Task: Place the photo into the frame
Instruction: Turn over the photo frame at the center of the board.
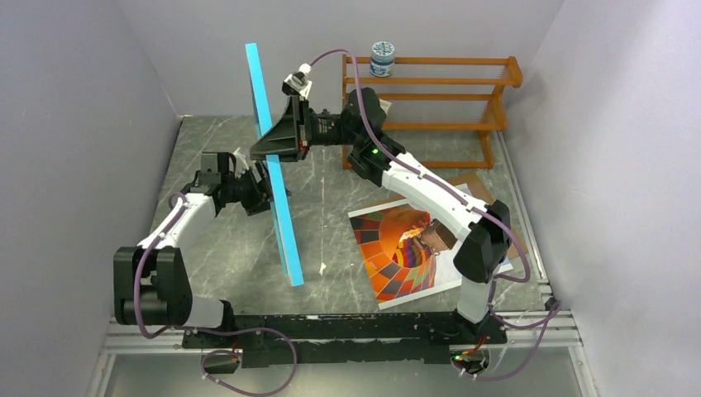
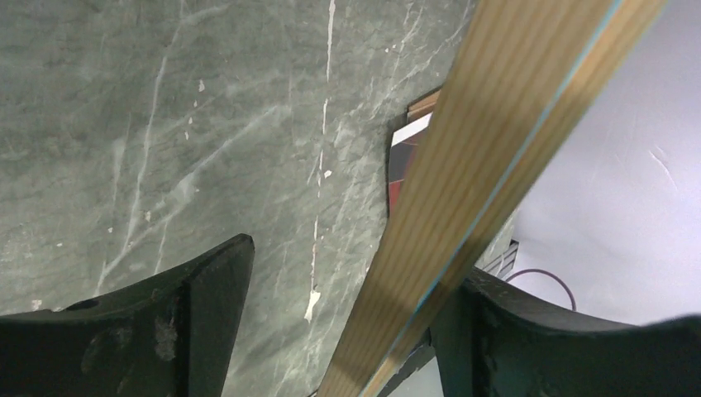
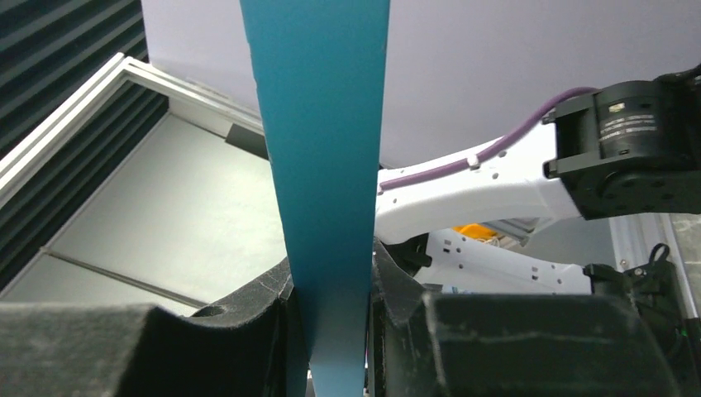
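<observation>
While the photo [image 1: 388, 265] lies flat on the surface [image 1: 331, 215] right of the frame [image 1: 274, 178], nothing is inserted yet: right fingers [image 3: 248, 318] clamp the upright frame, and left fingers [image 2: 207, 289] stand apart around it.

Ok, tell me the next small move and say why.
Probably shut the left tool on the frame: it stands on edge, clamped by the right tool, while the left fingers straddle its rim with a gap. The photo lies flat nearby.
</observation>
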Robot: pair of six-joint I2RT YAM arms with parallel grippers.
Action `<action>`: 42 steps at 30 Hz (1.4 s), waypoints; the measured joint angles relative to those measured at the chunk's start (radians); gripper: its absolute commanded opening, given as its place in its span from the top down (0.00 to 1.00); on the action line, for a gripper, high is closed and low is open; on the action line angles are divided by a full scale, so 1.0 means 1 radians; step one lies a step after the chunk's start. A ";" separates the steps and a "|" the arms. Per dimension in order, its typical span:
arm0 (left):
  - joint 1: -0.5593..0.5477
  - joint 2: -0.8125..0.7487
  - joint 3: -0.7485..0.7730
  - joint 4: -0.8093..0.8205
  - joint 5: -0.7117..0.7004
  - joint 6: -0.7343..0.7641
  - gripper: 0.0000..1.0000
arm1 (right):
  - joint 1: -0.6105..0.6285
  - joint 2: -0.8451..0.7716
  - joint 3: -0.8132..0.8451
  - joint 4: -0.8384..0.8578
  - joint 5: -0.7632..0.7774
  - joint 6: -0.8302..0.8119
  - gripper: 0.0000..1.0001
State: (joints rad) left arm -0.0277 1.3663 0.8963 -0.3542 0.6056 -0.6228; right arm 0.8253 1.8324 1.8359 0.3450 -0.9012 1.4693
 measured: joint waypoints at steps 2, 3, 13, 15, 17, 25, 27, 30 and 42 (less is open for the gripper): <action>0.000 0.019 0.000 0.008 0.010 -0.002 0.44 | 0.000 -0.002 -0.016 0.041 -0.002 0.027 0.88; 0.000 0.020 0.002 0.011 0.016 -0.005 0.51 | -0.002 -0.002 -0.028 0.055 -0.003 0.035 0.88; -0.010 0.000 0.040 -0.098 -0.127 0.063 0.97 | -0.105 -0.120 -0.252 0.062 -0.006 0.029 0.76; -0.011 -0.002 0.061 -0.158 -0.171 0.080 0.98 | -0.140 -0.164 -0.316 0.051 -0.010 0.001 0.74; -0.011 -0.002 0.081 -0.215 -0.220 0.090 0.98 | -0.180 -0.194 -0.370 0.032 -0.016 -0.040 0.71; 0.038 0.003 0.161 -0.465 -0.420 0.169 0.98 | -0.323 -0.191 -0.490 -0.086 -0.021 -0.257 0.68; 0.061 0.004 0.165 -0.500 -0.453 0.193 0.97 | -0.333 -0.159 -0.490 -0.114 -0.021 -0.308 0.67; 0.117 0.004 0.165 -0.548 -0.494 0.233 0.97 | -0.338 -0.090 -0.490 -0.139 -0.021 -0.379 0.63; 0.248 0.114 0.199 -0.577 -0.570 0.340 0.98 | -0.316 0.139 -0.478 -0.183 0.031 -0.523 0.54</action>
State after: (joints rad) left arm 0.2207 1.4803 1.0950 -0.9310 0.0360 -0.2832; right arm 0.5091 1.9717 1.3579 0.1623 -0.8703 0.9466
